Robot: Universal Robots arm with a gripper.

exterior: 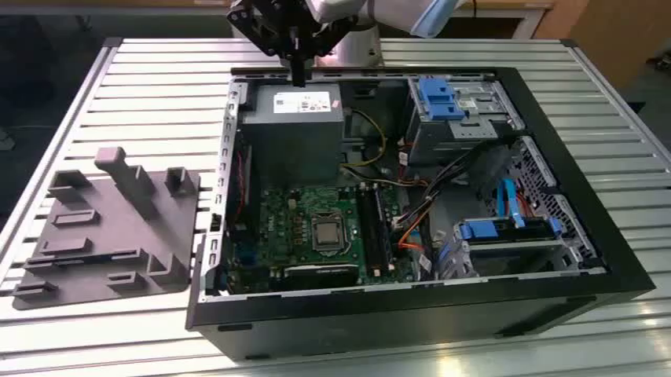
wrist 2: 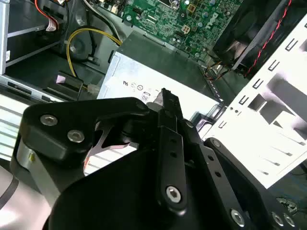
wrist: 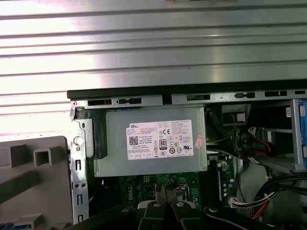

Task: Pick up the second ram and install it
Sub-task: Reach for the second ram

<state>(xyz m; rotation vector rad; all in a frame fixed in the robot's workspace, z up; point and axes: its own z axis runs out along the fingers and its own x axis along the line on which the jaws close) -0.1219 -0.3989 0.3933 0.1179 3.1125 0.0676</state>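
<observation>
Exterior view: tool [exterior: 298,76] over case [exterior: 419,314], slatted table [exterior: 157,78].

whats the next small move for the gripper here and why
Probably swing toward the grey holder on the exterior view's left and open. The gripper hangs shut and empty over the power supply, and a blue sliver, possibly the second ram, shows by that holder in the first wrist view.
</observation>
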